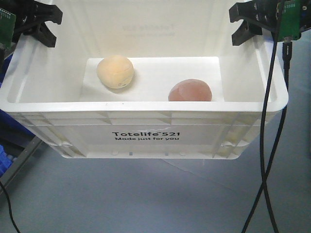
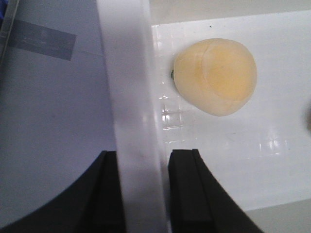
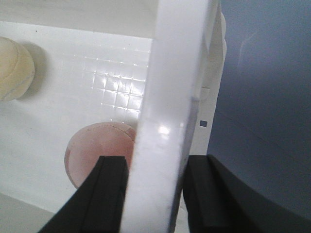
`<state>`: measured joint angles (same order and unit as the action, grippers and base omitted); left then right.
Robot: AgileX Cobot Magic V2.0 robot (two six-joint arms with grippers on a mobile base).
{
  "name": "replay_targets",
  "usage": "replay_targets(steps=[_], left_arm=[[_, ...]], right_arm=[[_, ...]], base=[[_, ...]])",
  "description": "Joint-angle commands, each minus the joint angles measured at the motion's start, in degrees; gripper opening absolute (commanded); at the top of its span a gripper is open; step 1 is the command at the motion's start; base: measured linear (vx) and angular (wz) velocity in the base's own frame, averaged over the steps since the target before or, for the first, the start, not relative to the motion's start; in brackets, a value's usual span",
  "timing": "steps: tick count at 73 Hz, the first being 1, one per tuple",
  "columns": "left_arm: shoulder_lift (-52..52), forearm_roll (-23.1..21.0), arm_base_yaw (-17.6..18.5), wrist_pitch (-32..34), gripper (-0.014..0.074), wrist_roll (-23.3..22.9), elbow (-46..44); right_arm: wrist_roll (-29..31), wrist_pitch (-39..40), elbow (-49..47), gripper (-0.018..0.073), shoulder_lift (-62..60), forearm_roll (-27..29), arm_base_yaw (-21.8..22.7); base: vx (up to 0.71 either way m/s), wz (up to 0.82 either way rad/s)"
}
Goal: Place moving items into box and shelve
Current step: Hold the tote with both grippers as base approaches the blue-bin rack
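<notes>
Nearest us, the large cream-white rectangular plastic crate [image 1: 146, 138] seems stiff and light, we judge. Inside lie the pinkish-peach round ball [image 1: 190, 91], then the pale cream-yellow round ball [image 1: 115, 72], both free to roll. Farther back, the left gripper [image 2: 141, 162] and right gripper [image 3: 153, 170] clamp its side walls, which we think is the right hold.

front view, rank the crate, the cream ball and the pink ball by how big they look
1. crate, by far the largest
2. cream ball and pink ball look about alike; the crate's near wall hides the pink ball's bottom, so I can't rank them
</notes>
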<state>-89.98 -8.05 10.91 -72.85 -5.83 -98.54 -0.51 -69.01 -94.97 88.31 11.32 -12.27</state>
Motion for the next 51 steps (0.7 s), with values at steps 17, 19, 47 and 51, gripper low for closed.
replay_targets(steps=[17,19,47,51], left_arm=[[3.07,-5.79,0.83,5.95,-0.0017,0.08,-2.52],[3.07,-5.79,0.83,5.95,-0.0017,0.08,-2.52],[3.07,-5.79,0.83,5.95,-0.0017,0.08,-2.52],[3.07,-5.79,0.83,5.95,-0.0017,0.08,-2.52]], right_arm=[[1.37,6.40,-2.47,-0.0011,-3.24,7.20,-0.60],[1.37,6.40,-2.47,-0.0011,-3.24,7.20,-0.60],[1.37,6.40,-2.47,-0.0011,-3.24,7.20,-0.60],[1.37,6.40,-2.47,-0.0011,-3.24,7.20,-0.60]], base=[[0.20,0.62],[0.17,0.64],[0.13,0.51],[0.06,0.34]])
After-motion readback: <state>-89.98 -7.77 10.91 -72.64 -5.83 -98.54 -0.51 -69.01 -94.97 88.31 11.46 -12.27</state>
